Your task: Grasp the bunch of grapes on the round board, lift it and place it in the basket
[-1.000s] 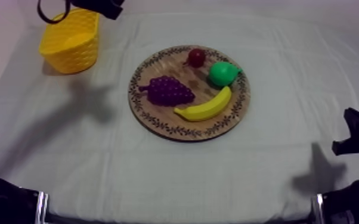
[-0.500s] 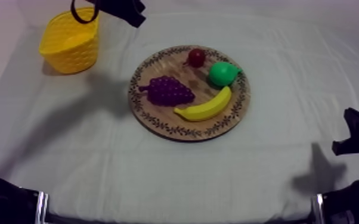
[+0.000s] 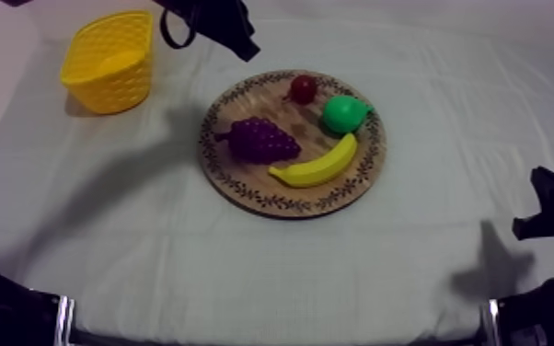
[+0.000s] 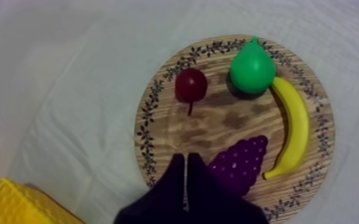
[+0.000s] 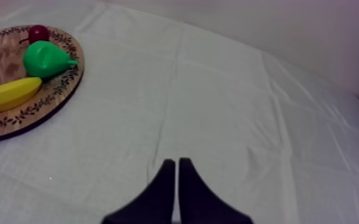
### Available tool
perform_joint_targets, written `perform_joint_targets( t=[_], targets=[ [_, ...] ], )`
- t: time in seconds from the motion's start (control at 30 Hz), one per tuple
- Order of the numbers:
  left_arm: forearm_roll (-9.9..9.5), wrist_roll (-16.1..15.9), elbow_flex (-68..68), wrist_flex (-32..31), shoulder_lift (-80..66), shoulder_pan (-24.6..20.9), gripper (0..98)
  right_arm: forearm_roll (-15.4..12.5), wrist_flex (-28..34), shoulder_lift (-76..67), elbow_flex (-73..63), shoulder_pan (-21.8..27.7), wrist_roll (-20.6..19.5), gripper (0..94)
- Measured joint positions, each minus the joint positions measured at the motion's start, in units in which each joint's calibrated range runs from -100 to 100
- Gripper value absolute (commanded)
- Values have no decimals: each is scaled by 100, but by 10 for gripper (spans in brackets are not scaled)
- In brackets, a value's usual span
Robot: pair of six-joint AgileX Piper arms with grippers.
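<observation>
left hand (image 4: 185, 158) together over board (image 4: 148, 114) rim beside grapes (image 4: 240, 164), right hand (image 5: 177, 162) together above open cloth (image 5: 229, 89)

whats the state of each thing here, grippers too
grapes, lying on the board, not gripped
banana, lying on the board by its rim
pear, on the board, on its side
small red fruit, on the board
board, lying flat, holding all four fruits
basket, upright, nothing seen inside
left gripper, shut on nothing
right gripper, shut on nothing, over the cloth
</observation>
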Motion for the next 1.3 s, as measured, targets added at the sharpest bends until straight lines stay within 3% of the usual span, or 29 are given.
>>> perform_joint_targets(
  t=[0.37,0.8,1.07,1.1,1.17,1.3],
  targets=[
    [55,-78,42,-180,179,-22,0,0,0,0,0,0,0,3],
    [-254,-1102,440,326,151,237,0,0,0,0,0,0,0,3],
    [-286,-1274,579,460,113,287,3,0,0,0,0,0,0,3],
    [-278,-1271,604,481,104,287,26,0,0,0,0,0,0,3],
    [-267,-1271,611,491,104,290,162,0,8,0,0,0,0,3],
    [-269,-1305,741,514,89,295,579,0,8,0,0,0,0,3]
  ],
)
